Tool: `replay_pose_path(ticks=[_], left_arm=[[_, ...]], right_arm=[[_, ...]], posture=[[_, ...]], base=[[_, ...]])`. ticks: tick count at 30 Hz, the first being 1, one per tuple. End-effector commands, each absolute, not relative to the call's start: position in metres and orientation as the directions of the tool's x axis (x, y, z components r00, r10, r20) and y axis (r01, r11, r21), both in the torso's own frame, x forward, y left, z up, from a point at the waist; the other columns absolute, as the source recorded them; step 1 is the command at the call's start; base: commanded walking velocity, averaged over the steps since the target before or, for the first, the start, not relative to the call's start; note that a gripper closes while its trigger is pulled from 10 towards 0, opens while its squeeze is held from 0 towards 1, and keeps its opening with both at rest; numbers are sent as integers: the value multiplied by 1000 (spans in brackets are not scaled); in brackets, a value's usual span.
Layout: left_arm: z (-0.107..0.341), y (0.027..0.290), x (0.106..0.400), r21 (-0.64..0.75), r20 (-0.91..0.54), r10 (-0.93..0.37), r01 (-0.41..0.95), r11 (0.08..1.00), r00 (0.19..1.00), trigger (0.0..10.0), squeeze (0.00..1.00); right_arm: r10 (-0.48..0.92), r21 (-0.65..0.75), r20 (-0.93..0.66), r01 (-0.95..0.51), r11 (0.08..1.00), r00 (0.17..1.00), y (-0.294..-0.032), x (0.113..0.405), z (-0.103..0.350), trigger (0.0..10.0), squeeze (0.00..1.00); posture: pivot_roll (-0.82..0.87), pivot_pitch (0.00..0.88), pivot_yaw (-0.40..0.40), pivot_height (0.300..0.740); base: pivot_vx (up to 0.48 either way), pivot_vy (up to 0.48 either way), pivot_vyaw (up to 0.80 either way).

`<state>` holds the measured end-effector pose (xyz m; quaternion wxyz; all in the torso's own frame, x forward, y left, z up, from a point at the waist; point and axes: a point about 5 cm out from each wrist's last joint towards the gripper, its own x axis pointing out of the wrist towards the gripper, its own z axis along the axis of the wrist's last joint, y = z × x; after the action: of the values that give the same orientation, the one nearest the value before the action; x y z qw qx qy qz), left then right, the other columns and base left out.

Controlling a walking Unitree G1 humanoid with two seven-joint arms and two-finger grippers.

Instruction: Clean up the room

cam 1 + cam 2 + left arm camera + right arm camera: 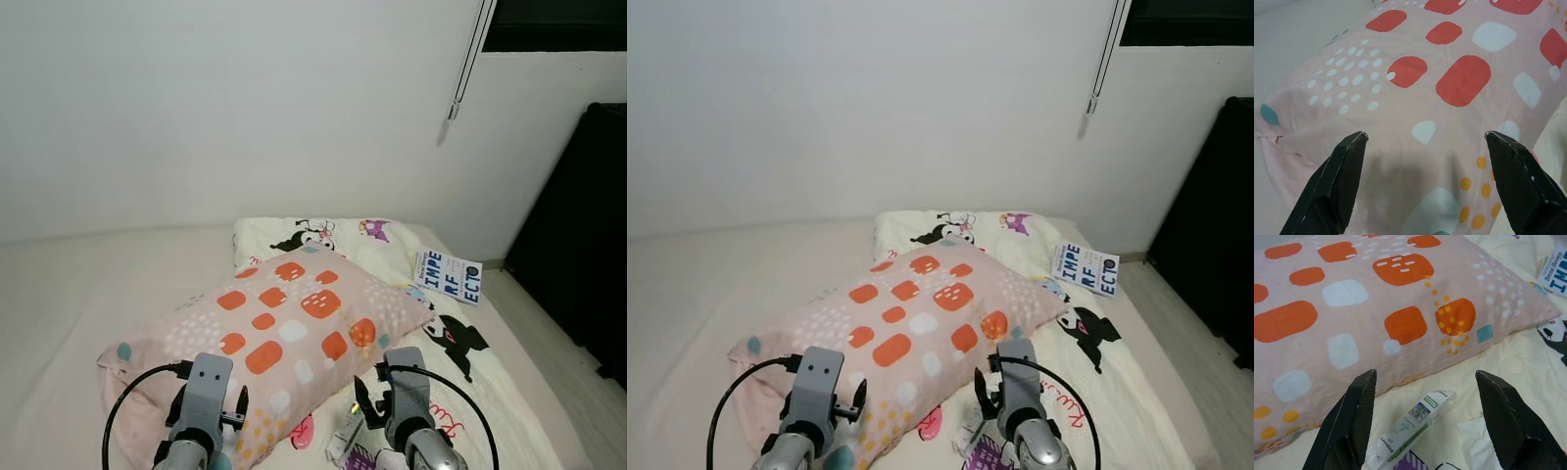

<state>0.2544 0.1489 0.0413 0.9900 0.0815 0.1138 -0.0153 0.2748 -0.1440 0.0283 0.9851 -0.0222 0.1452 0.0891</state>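
A pink pillow [284,333] with orange and white patches lies across the bed, partly over a cream cartoon-print blanket [495,387]. My left gripper [1426,134] hovers open just above the pillow's near end, nothing between its fingers. My right gripper [1426,374] is open too, above the pillow's near edge and a small white tube [1410,423] lying on the blanket. Both grippers sit low in the eye views, left gripper [208,406] over the pillow, right gripper [387,411] beside it. A white book [448,275] with blue letters rests on the blanket to the far right.
The bare white mattress [59,313] stretches to the left. A white wall stands behind the bed, with a blind cord [468,69] hanging on it. Dark furniture [578,245] lines the right side. A crumpled white tissue [1474,440] lies near the tube.
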Motion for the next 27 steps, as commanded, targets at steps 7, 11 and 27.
replay_pose_path(ticks=[7, 11, 27], left_arm=[[37, 146, 253, 169, -259, -34, 80, 982, 965, 10000, 0], [37, 146, 253, 167, -262, -42, 89, 982, 964, 10000, 0], [37, 146, 253, 173, -271, -57, 107, 979, 961, 10000, 0]], right_arm=[[155, 16, -310, -158, 987, 938, -145, 275, 27, 10000, 0], [148, 45, -303, -141, 989, 941, -144, 271, 27, 10000, 0], [144, 52, -320, -134, 990, 937, -146, 266, 24, 10000, 0]], posture=[[-11, 115, -20, 740], [-18, 120, -8, 725], [-9, 132, -3, 665]], base=[[0, 0, 0], [0, 0, 0], [0, 0, 0]])
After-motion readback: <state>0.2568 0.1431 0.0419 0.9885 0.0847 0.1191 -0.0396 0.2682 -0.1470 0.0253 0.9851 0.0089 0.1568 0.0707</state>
